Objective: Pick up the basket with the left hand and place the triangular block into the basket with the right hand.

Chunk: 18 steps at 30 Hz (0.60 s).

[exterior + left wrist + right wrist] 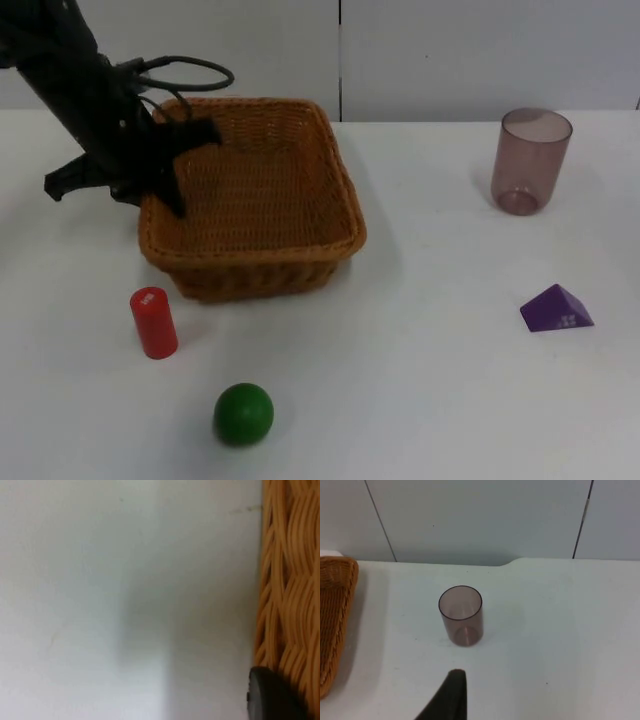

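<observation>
Top view: the left pincer sits at the left rim of the wicker basket, one finger reaching over the rim into the basket, the other outside the wall; whether it clamps the rim cannot be determined. The basket rests on the white bench. The purple triangular block lies on the bench well right of the basket, in front of the translucent cup. A red cylinder stands just in front of the basket's left corner; a green ball lies nearer the front edge.

Left wrist view: the basket's woven wall runs beside bare bench, with a black fingertip against the weave.

Right wrist view: the right pincer's fingertip hangs above the bench, near the upright cup; its state cannot be determined. The basket's edge lies beyond.
</observation>
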Motion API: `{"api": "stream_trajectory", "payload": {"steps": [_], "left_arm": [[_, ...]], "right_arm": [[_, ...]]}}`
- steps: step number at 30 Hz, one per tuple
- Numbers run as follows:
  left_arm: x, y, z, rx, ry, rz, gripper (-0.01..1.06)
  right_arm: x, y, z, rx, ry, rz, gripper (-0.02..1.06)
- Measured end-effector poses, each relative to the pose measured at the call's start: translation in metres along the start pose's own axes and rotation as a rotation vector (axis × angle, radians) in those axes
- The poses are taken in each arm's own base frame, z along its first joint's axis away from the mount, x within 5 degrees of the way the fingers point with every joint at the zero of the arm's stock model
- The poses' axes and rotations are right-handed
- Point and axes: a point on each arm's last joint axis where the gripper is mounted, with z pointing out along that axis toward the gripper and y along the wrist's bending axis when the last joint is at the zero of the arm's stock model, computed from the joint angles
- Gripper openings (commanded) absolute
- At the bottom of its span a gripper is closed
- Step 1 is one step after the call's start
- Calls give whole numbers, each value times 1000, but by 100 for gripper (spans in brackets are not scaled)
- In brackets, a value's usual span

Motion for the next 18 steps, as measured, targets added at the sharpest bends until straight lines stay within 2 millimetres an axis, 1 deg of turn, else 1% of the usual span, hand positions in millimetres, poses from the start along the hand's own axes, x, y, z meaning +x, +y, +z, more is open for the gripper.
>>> {"api": "stream_trajectory", "payload": {"steps": [1,2,7,8,13,14,15,18], "left_arm": [[0,-2,-6,8,7,11,0],[0,-2,-6,8,7,11,0],[2,-20,-45,98,5,17,0],[2,-20,-45,98,5,17,0],[3,-37,-88,194,-23,-4,0],[5,-39,-94,201,-14,-2,0],[5,-39,-94,201,-14,-2,0],[14,-43,-107,208,15,3,0]], "right_arm": [[0,0,0,0,0,0,105],[0,0,0,0,0,0,105],[0,0,0,0,0,0,105],[0,0,0,0,0,0,105],[0,0,0,0,0,0,105],[0,0,0,0,0,0,105],[0,0,0,0,0,0,105],[0,0,0,0,0,0,105]]}}
